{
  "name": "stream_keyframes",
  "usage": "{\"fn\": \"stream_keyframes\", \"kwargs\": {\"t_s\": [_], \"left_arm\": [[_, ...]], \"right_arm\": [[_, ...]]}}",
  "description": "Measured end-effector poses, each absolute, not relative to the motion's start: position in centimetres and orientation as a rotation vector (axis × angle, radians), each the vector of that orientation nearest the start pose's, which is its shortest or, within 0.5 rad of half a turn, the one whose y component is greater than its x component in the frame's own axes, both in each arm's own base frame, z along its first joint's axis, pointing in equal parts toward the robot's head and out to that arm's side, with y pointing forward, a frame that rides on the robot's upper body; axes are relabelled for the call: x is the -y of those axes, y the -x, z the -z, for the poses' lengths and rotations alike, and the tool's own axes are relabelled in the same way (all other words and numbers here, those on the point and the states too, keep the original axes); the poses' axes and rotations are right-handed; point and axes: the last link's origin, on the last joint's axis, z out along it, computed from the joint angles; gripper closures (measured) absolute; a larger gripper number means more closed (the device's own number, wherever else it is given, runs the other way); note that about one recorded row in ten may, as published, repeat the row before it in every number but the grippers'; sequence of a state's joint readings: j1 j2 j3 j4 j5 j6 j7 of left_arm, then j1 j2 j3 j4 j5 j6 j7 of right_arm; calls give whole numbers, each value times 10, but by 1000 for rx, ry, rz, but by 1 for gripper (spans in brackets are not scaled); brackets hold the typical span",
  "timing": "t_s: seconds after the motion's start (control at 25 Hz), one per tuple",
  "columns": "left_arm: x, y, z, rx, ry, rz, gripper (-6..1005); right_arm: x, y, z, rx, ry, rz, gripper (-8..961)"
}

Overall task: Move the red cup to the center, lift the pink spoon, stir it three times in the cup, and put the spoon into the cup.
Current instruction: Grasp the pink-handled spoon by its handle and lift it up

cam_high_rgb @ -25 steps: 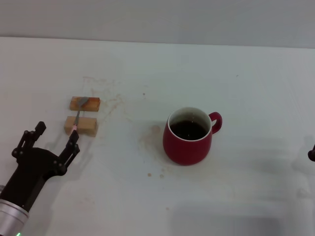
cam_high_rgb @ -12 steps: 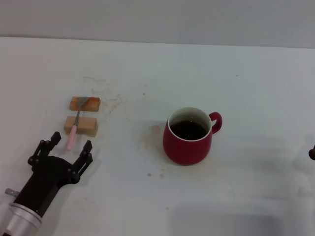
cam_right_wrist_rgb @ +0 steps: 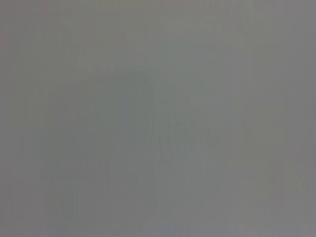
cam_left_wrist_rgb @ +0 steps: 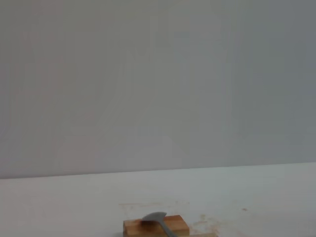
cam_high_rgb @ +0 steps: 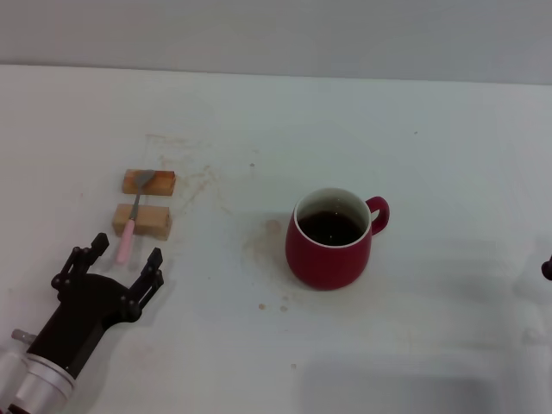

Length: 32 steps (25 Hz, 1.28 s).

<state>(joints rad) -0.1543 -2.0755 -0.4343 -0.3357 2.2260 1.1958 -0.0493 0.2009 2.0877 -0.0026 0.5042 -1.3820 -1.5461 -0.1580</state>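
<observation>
Cup: your red cup [cam_high_rgb: 329, 240] is sitting upright near the middle of the worktop [cam_high_rgb: 431, 155], with dark drink inside and its little handle pointing toward the right edge.
Spoon: your pink spoon [cam_high_rgb: 131, 219] is lying across two wooden blocks [cam_high_rgb: 144, 201] over toward the left edge. Its grey bowl is resting on the far block and its pink handle is crossing the near block, with the tip sticking out toward the front edge. The left wrist view is showing the grey bowl [cam_left_wrist_rgb: 157, 218] on the far block too.
Left gripper: your left gripper [cam_high_rgb: 116, 266] is waiting near the front left corner, just in front of the spoon's pink tip and not touching it. Its fingers are spread wide and holding nothing.
Right gripper: only a dark bit of your right gripper [cam_high_rgb: 547, 269] is peeking in at the right edge, far from the cup. You cannot tell how its fingers are standing.
Stains: small brown spots [cam_high_rgb: 263, 243] are dotting the worktop beside the cup.
</observation>
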Motion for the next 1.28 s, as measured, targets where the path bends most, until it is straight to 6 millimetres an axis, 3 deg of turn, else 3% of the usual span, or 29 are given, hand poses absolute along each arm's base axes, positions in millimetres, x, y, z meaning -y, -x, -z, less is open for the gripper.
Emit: {"fn": "stream_keyframes", "kwargs": {"t_s": [1.28], "left_arm": [[-222, 341, 83, 621, 1857, 595, 212]], "right_arm": [[-203, -320, 57, -636, 1410, -728, 953]]}}
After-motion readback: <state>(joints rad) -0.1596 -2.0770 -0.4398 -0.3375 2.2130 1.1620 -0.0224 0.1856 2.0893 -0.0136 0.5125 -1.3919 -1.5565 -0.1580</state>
